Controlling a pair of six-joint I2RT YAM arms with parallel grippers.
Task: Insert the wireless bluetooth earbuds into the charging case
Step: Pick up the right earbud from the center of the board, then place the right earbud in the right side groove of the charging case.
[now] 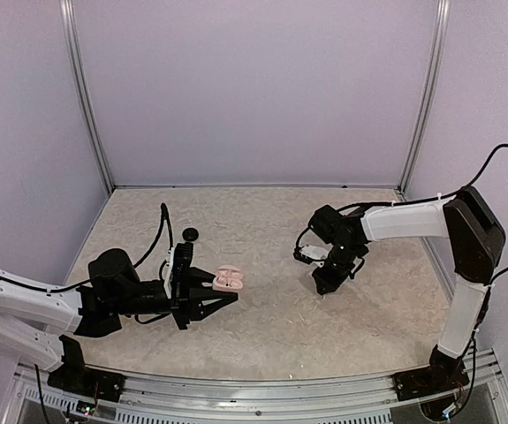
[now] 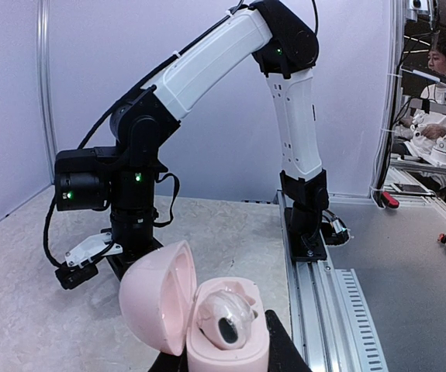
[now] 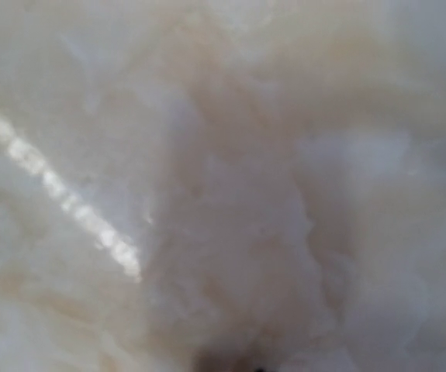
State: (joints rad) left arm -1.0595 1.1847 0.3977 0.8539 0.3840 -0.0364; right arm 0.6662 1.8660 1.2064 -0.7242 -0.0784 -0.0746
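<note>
My left gripper [image 1: 221, 290] is shut on the pink charging case [image 1: 229, 279] and holds it well above the table. In the left wrist view the case [image 2: 230, 349] is open, its lid [image 2: 157, 298] swung left. One pale, almost see-through earbud [image 2: 226, 314] sits in a well of the case. The dark fingers [image 2: 287, 350] grip the case body from both sides. My right gripper [image 1: 326, 283] points straight down at the table at centre right. Its wrist view is a blur of tabletop with no fingers showing. No black earbud shows clearly.
A small dark round object [image 1: 190, 234] lies on the table behind the left gripper, too small to identify. The table [image 1: 262, 327] is beige and speckled, with white walls on three sides. A metal rail [image 2: 323, 294] runs along the near edge.
</note>
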